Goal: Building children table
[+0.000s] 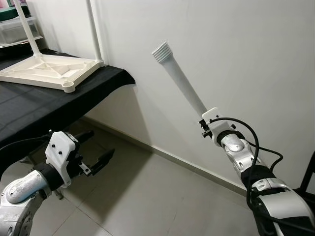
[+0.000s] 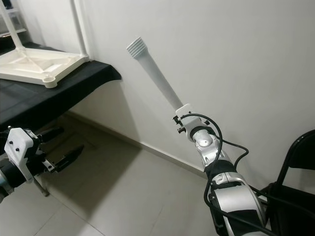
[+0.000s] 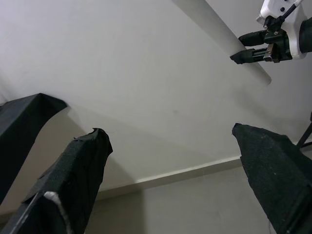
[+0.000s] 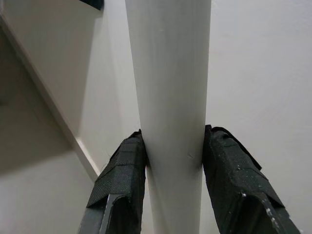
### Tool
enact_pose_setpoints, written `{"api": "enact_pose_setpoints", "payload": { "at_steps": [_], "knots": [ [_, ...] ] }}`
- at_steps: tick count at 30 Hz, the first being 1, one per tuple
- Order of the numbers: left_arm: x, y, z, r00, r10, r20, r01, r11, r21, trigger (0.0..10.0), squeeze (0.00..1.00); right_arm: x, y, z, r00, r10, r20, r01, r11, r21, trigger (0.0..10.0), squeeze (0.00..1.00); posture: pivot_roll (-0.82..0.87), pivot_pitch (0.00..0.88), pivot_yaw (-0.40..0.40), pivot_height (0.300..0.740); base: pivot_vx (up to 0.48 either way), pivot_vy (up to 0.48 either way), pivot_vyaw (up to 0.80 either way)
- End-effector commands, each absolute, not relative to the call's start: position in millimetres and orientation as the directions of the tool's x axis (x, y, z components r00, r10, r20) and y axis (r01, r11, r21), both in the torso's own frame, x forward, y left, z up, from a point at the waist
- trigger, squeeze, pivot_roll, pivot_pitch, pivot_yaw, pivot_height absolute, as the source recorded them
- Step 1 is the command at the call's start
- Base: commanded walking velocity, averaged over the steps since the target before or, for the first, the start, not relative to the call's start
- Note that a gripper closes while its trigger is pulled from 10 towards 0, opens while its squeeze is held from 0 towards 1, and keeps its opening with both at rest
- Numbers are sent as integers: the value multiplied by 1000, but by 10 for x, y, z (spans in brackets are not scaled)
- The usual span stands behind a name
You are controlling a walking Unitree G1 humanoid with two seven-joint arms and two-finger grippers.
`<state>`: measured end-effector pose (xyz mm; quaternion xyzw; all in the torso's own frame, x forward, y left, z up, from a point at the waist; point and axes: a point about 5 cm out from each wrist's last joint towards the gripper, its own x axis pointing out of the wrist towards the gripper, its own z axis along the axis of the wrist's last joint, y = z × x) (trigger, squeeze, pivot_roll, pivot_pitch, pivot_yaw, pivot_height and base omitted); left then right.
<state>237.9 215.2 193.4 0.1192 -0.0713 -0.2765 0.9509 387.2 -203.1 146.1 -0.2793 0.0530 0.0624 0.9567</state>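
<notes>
A white plastic table leg (image 1: 181, 81) is held up in the air before the white wall, its ribbed threaded end (image 1: 161, 51) pointing up and to the left. My right gripper (image 4: 173, 151) is shut on the leg's lower part, a black finger on each side. The white children's table top (image 1: 49, 70) lies upside down on the black-covered table (image 1: 59, 105) at the left, with two legs (image 1: 94, 30) standing up from it. My left gripper (image 1: 93, 150) hangs open and empty beside the table, over the floor.
A grey tiled floor (image 1: 147, 196) stretches below both arms, with a skirting board (image 1: 182, 164) along the wall. A black chair (image 2: 295, 167) stands at the far right. Clear storage boxes (image 1: 17, 29) sit at the back left.
</notes>
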Motion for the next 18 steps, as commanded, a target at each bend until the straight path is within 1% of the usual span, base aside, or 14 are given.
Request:
{"api": "enact_pose_setpoints", "payload": {
  "at_steps": [1, 5, 10, 11, 13, 14, 15, 16, 17, 18],
  "knots": [
    [2390, 2152, 1915, 839, -539, 73, 506, 823, 260, 10000, 0, 3867, -2013, 1446, 988, 86, -131, -139, 863, -485, 10000, 0, -59, 0, 0, 740, 0, 0, 0],
    [2404, 2150, 1914, 844, -530, 84, 497, 831, 250, 10000, 0, 3868, -1961, 1448, 985, 110, -132, -158, 882, -445, 10000, 0, -64, 0, 0, 740, 0, 0, 0],
    [2437, 2104, 1919, 856, -498, 140, 481, 865, 140, 10000, 0, 3785, -1572, 1395, 938, 327, -114, -346, 882, -320, 10000, 0, -64, 0, 0, 740, 0, 0, 0],
    [2437, 2104, 1919, 856, -498, 140, 481, 865, 140, 10000, 0, 3785, -1572, 1395, 938, 327, -114, -346, 882, -320, 10000, 0, -64, 0, 0, 740, 0, 0, 0],
    [2471, 2084, 1935, 861, -475, 181, 475, 879, 45, 10000, 0, 3702, -1372, 1362, 899, 429, -90, -436, 853, -286, 10000, 0, -62, 0, 0, 740, 0, 0, 0],
    [2481, 2068, 1934, 861, -471, 191, 478, 878, 10, 10000, 0, 3663, -1297, 1350, 880, 468, -79, -470, 834, -289, 10000, 0, -62, 0, -32, 740, 0, 0, 0],
    [2480, 2032, 1917, 853, -485, 192, 498, 867, -21, 10000, 0, 3607, -1206, 1336, 852, 519, -66, -514, 805, -297, 10000, 0, -64, 0, -29, 740, 0, 0, 0],
    [2476, 2007, 1905, 847, -497, 190, 512, 858, -37, 10000, 0, 3572, -1154, 1328, 834, 549, -60, -539, 786, -303, 10000, 0, -64, 0, -29, 740, 0, 0, 0],
    [2476, 2007, 1905, 847, -497, 190, 512, 858, -37, 10000, 0, 3572, -1154, 1328, 834, 549, -60, -539, 786, -303, 10000, 0, -64, 0, -29, 740, 0, 0, 0],
    [2477, 1975, 1884, 843, -503, 191, 523, 850, -67, 10000, 0, 3521, -1084, 1321, 804, 593, -52, -579, 759, -298, 10000, 0, -65, 0, -27, 740, 0, 0, 0]
  ]
}}
